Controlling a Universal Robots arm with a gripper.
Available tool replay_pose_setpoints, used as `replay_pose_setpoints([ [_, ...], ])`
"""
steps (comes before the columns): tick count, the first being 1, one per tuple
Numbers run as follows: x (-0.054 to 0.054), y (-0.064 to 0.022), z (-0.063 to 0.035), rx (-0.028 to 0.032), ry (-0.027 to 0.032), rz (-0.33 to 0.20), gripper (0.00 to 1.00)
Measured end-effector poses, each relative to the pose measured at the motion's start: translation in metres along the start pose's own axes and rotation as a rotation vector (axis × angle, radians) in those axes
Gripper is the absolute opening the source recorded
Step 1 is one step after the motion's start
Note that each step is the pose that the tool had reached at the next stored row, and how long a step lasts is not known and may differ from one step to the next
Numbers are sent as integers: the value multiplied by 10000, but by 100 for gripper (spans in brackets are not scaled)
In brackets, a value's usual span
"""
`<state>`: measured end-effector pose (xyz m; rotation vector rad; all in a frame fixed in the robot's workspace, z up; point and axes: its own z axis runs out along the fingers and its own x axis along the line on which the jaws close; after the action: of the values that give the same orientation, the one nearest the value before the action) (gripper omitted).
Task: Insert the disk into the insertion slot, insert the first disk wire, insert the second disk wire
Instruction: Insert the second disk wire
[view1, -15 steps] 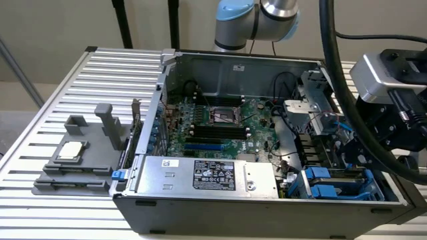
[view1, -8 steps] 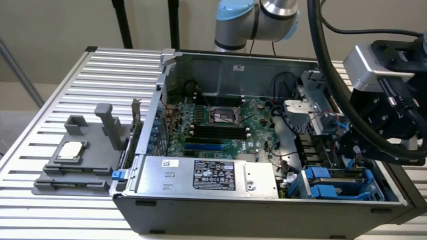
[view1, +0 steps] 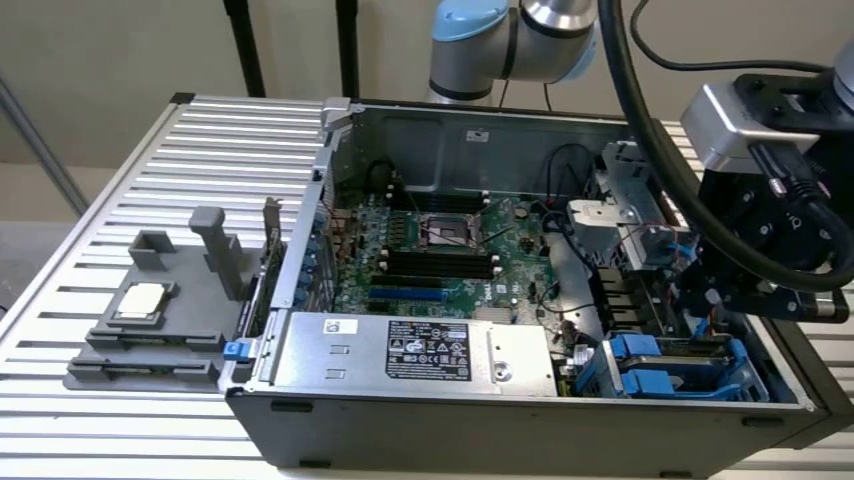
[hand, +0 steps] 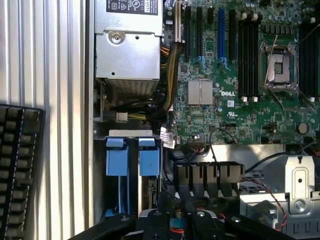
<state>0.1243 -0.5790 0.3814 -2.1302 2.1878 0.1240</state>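
The open computer case (view1: 441, 250) sits on the slatted table (view1: 134, 200), its green motherboard (view1: 447, 255) bare and the silver power-supply box (view1: 400, 350) along its near wall. At the near right corner, the insertion slot (view1: 681, 370) holds the disk (hand: 145, 190) between blue carriers. My pincer (view1: 701, 290) hangs just above it; I cannot tell whether it grips anything.

Green printed motherboard (hand: 235, 100) bore black memory slots and one blue slot. Silver metal power-supply box (view1: 400, 350) carried a black-and-white label. Bright blue plastic latch tabs (hand: 131, 156) topped the blue-grey plastic drive cage (view1: 681, 368). Grey ribbed table (view1: 200, 170) showed parallel stripes.
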Motion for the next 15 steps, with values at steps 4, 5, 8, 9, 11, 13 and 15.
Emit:
replay_pose_setpoints([
  [4, -24, -11, 4, 2, 72, 0, 24],
  [5, -29, -16, 5, 2, 84, -1, 26],
  [8, -38, -33, 7, 3, 126, -1, 33],
  [9, -40, -43, 9, 4, 139, -1, 33],
  [11, -43, -61, 12, 4, 175, 0, 33],
  [13, -48, -73, 17, 6, 232, -1, 33],
  [15, -50, -75, 27, 7, 282, 0, 33],
])
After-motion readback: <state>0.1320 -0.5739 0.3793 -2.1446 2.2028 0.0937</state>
